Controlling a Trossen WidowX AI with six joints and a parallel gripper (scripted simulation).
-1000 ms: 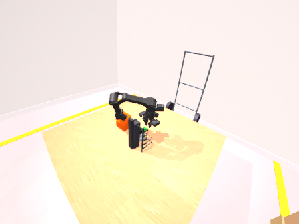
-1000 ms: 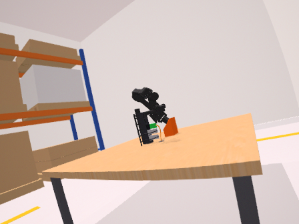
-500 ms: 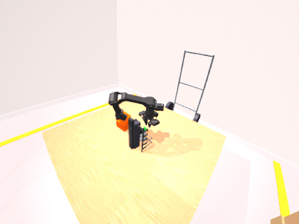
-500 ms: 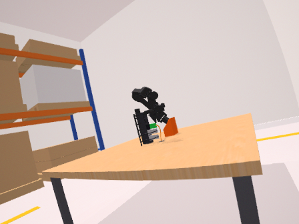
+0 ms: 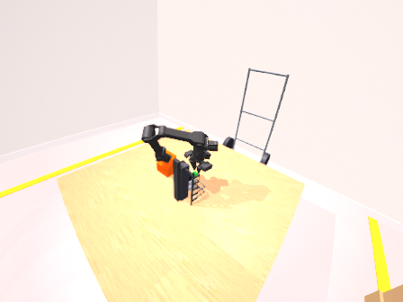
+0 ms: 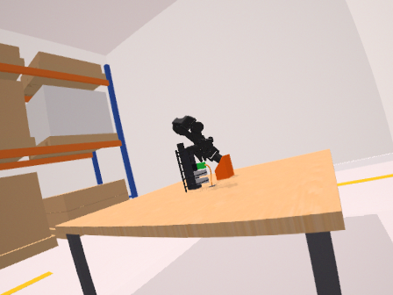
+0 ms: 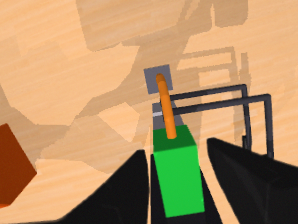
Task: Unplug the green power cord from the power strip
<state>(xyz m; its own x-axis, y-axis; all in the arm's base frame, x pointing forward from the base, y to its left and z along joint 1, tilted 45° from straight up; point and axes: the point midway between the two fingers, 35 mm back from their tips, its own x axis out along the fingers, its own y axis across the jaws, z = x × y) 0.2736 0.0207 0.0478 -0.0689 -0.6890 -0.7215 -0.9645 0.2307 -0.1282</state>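
The black power strip (image 5: 181, 182) (image 6: 189, 169) stands upright on the table. The green plug (image 5: 195, 173) (image 6: 201, 166) (image 7: 179, 175) is at its upper part, above grey plugs (image 6: 202, 180). Whether the green plug is fully seated cannot be told. Its orange cord (image 6: 211, 175) (image 7: 166, 107) bends down to a small grey square base (image 7: 152, 85) on the table. My gripper (image 5: 196, 167) (image 6: 202, 159) (image 7: 176, 151) is partly open just above the green plug. In the wrist view the plug shows between the two fingers, with a gap on each side.
A black wire rack (image 5: 192, 190) (image 6: 179, 171) (image 7: 269, 125) stands beside the strip. An orange block (image 5: 165, 167) (image 6: 225, 168) (image 7: 12, 172) stands on the table on the strip's other side. A hand truck (image 5: 257, 116) is by the wall, and shelves with boxes stand beyond the table.
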